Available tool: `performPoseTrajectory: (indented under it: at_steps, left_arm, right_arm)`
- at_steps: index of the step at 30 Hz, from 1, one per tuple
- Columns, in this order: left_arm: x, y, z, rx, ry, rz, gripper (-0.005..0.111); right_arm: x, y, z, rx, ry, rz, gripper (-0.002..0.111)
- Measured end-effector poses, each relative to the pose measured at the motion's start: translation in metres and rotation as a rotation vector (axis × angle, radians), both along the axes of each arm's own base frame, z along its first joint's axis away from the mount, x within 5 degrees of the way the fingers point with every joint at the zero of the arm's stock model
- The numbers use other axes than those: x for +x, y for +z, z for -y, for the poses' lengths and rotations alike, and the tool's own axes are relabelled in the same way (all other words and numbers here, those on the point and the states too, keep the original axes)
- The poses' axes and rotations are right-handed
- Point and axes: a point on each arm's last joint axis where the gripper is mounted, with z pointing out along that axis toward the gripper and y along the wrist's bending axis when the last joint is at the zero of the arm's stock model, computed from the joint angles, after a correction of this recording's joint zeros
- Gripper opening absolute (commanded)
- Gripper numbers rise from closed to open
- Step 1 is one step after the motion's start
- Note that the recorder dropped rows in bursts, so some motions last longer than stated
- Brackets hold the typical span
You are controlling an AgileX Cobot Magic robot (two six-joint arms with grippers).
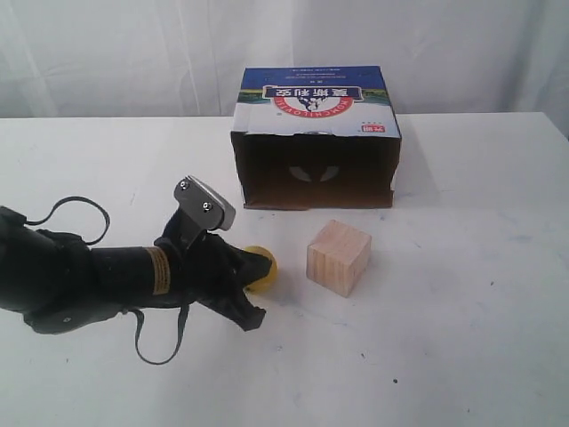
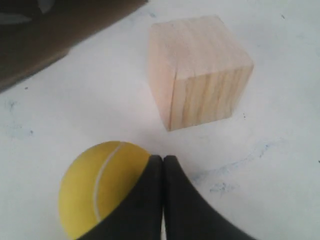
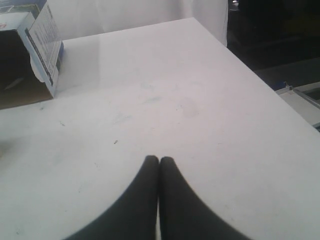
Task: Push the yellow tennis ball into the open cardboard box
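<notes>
The yellow tennis ball [image 1: 263,268] [image 2: 102,187] rests on the white table, in front of the open cardboard box [image 1: 316,138] [image 2: 45,35] and a little to its left. My left gripper [image 1: 260,283] [image 2: 163,159] is shut, fingers pressed together, with one finger's side against the ball and partly covering it. The box's dark opening faces the ball. In the right wrist view my right gripper [image 3: 159,160] is shut and empty over bare table, with a corner of the box [image 3: 42,47] far off. The right arm does not show in the exterior view.
A light wooden cube [image 1: 339,256] [image 2: 197,70] stands just right of the ball, in front of the box. The table's right edge [image 3: 265,85] drops off near my right gripper. White curtains hang behind the table.
</notes>
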Motion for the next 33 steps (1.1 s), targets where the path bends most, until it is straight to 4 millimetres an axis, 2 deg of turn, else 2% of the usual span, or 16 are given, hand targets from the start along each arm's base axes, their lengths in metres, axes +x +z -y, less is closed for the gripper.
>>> performPoseTrajectory:
  at_steps: [11, 19, 33]
  left_arm:
    - [0.013, -0.009, 0.003, -0.048, 0.041, 0.133, 0.0]
    - [0.025, -0.005, 0.002, -0.023, 0.09, 0.287, 0.0]
    - [0.029, 0.008, -0.008, 0.046, 0.191, 0.182, 0.0]
  right_arm:
    - [0.0, 0.0, 0.0, 0.0, 0.0, 0.0, 0.0]
    - [0.0, 0.0, 0.0, 0.0, 0.0, 0.0, 0.0]
    - [0.0, 0.0, 0.0, 0.017, -0.005, 0.003, 0.0]
